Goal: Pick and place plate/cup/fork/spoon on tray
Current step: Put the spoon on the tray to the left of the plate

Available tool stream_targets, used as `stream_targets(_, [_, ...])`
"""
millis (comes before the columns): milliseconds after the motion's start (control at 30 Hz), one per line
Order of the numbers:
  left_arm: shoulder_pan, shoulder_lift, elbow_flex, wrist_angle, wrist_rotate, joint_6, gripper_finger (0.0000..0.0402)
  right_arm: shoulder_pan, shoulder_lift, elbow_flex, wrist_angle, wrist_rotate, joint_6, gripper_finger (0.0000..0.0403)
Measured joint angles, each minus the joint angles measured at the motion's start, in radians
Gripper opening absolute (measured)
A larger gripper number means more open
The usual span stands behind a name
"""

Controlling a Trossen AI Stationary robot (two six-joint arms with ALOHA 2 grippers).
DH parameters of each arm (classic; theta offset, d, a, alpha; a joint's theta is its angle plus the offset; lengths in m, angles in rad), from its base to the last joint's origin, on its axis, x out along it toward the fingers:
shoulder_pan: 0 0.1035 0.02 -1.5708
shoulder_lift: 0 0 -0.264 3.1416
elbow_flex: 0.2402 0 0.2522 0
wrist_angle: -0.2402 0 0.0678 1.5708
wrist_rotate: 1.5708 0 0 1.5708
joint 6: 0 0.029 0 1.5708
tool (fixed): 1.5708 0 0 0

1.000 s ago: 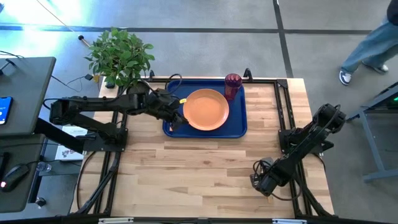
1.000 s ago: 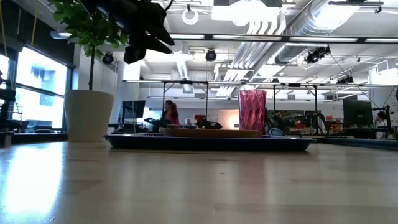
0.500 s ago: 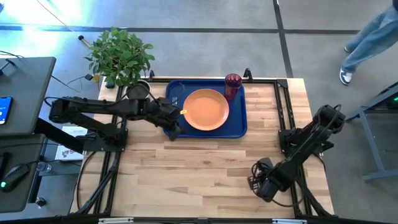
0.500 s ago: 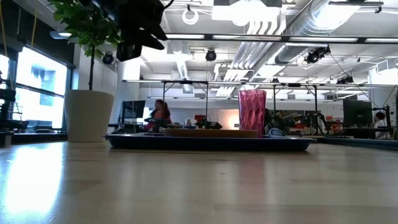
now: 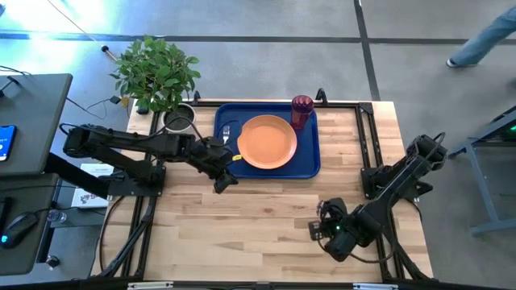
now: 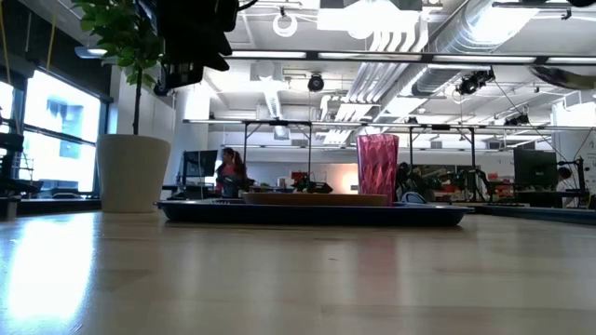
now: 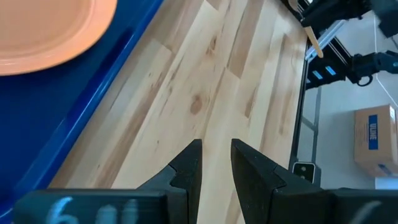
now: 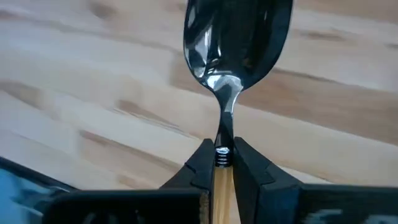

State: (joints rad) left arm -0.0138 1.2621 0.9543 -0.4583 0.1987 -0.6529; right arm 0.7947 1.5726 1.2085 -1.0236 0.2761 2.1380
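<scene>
The dark-blue tray (image 5: 308, 165) lies at the table's far middle. The orange plate (image 5: 266, 141) lies in it, and the magenta cup (image 5: 301, 111) stands upright at its far right corner. A small pale thing, seemingly the fork (image 5: 227, 130), lies on the tray's left part beside the plate. My left gripper (image 5: 224, 180) hangs over bare wood just near of the tray's near left corner, slightly open and empty (image 7: 216, 165). My right gripper (image 5: 321, 230) is near the table's near right edge, shut on the spoon (image 8: 238, 34). My right gripper pinches the spoon between its two fingers where the metal neck meets the wooden handle (image 8: 222, 157). The spoon lies along the fingers. Its bowl (image 8: 239, 31) sticks out past the fingertips, hollow side up, over the wooden table top.
A potted plant (image 5: 157, 72) stands off the table's far left corner; its pot (image 6: 133, 172) shows in the low view. Bare wood (image 5: 266, 217) fills the table's near half. A person's legs (image 5: 484, 36) pass beyond the far right.
My left gripper has drawn back from over the tray's left part toward the table's near edge and now hangs over bare wood. My right gripper has gone a little toward the table's left with the spoon.
</scene>
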Motion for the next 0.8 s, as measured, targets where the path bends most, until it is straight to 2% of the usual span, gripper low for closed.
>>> stream_targets(233, [-0.002,0.000,0.000,-0.016,0.000,0.051,0.0076,-0.099,0.000,0.105,0.002,0.143,-0.033,0.0016])
stream_targets(533, [-0.001,0.000,0.000,-0.078,0.000,0.173,0.0076,-0.263,0.000,0.269,0.036,0.277,-0.266,0.0016])
stream_targets(633, [0.001,0.000,0.000,-0.067,0.000,0.186,0.0076,-0.321,0.025,0.332,0.045,0.270,-0.349,0.0016])
stream_targets(800, [0.015,0.000,0.000,-0.070,0.001,0.237,0.0076,-0.420,0.128,0.463,0.033,0.174,-0.487,0.0016])
